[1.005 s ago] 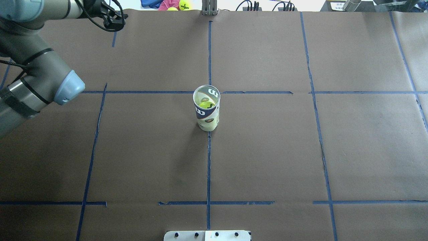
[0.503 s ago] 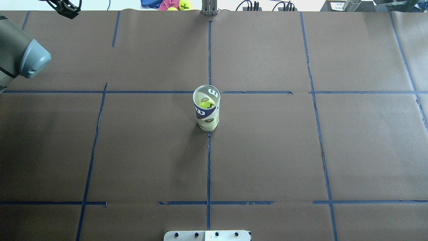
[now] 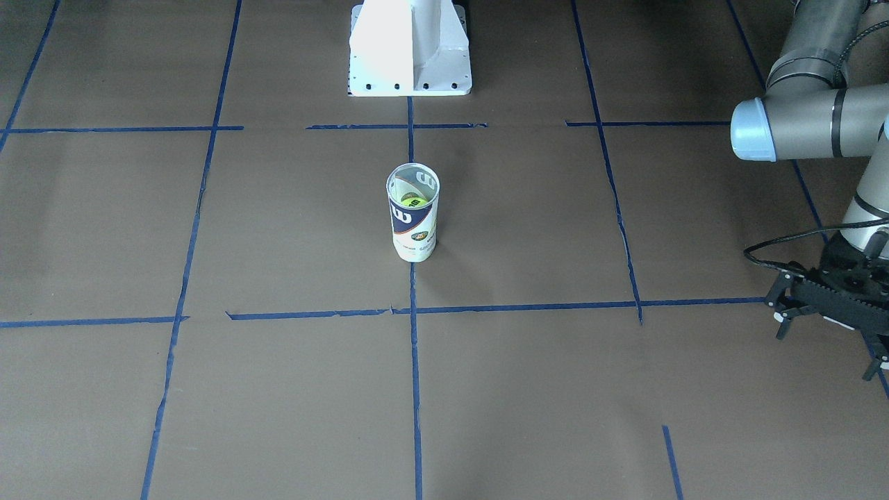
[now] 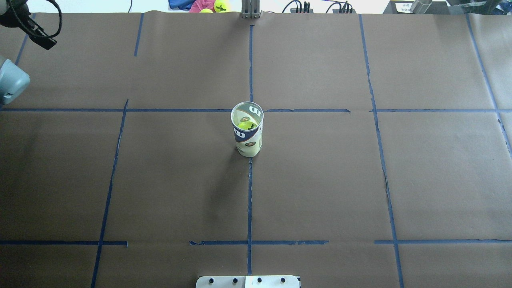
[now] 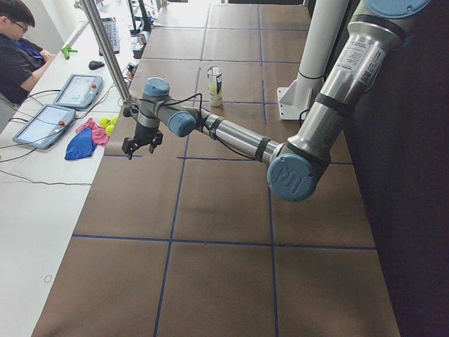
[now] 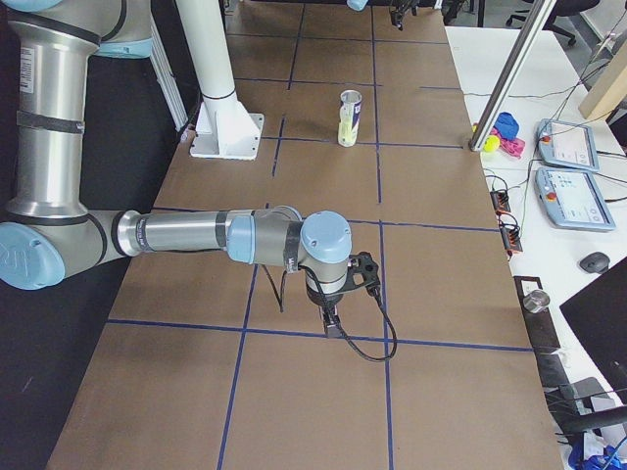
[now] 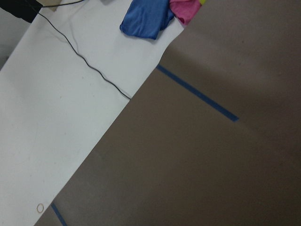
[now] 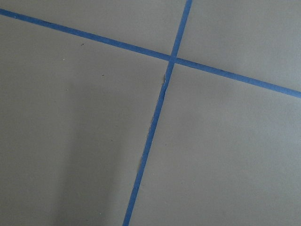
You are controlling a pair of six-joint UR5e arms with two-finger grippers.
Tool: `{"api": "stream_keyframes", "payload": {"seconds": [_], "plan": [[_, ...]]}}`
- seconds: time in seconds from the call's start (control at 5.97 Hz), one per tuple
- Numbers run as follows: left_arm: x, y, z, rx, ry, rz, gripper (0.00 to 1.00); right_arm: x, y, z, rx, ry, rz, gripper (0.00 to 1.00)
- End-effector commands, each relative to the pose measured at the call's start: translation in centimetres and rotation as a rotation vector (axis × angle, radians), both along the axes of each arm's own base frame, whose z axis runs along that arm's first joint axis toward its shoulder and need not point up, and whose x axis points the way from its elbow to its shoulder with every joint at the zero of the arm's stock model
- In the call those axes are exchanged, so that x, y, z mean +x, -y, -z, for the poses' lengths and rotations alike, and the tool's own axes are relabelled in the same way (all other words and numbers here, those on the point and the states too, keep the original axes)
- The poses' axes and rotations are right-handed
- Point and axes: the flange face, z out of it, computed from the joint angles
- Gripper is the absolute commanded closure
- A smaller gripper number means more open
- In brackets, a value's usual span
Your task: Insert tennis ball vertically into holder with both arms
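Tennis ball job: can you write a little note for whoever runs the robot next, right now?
Left gripper: jaws open, empty, off at the side of the table.
Right gripper: seen only from the side camera, so I cannot tell if it is open or shut.
Tennis ball: inside the holder, which stands upright at the middle.
Done: the ball is in.
Left: probably nothing; just check that it sits right.

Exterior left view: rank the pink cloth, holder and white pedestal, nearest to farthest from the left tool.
From the left tool:
1. Pink cloth, on the white bench beside it.
2. Holder, upright at mid-table.
3. White pedestal, at the robot's side.
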Motion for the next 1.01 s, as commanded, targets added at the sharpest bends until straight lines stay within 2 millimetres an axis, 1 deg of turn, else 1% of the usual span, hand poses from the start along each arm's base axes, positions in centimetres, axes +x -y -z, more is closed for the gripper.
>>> {"api": "stream_keyframes", "payload": {"seconds": [0.0, 0.17, 0.34, 0.5, 0.67, 0.84], "plan": [[-9.5, -2.5, -6.2, -0.363, -0.149, 0.064, 0.0, -0.1, 0.3, 0.1, -0.037, 0.0, -0.039, 0.0], [-14.4, -5.1, -10.2, -0.532, -0.199, 0.138, 0.0, -0.2, 0.4, 0.3, -0.058, 0.004, -0.062, 0.0], [-17.5, -9.8, -15.0, -0.628, -0.248, 0.187, 0.0, -0.5, 0.4, 0.3, -0.061, 0.002, -0.054, 0.0], [-18.3, -13.8, -17.5, -0.664, -0.265, 0.202, 0.0, -0.7, 0.5, 0.3, -0.06, 0.002, -0.052, 0.0], [-19.8, -15.6, -18.3, -0.66, -0.27, 0.224, 0.0, -0.8, 0.6, 0.3, -0.06, 0.003, -0.049, 0.0], [-20.0, -16.4, -18.8, -0.64, -0.267, 0.225, 0.0, -0.8, 0.4, 0.1, -0.059, 0.003, -0.045, 0.0]]}}
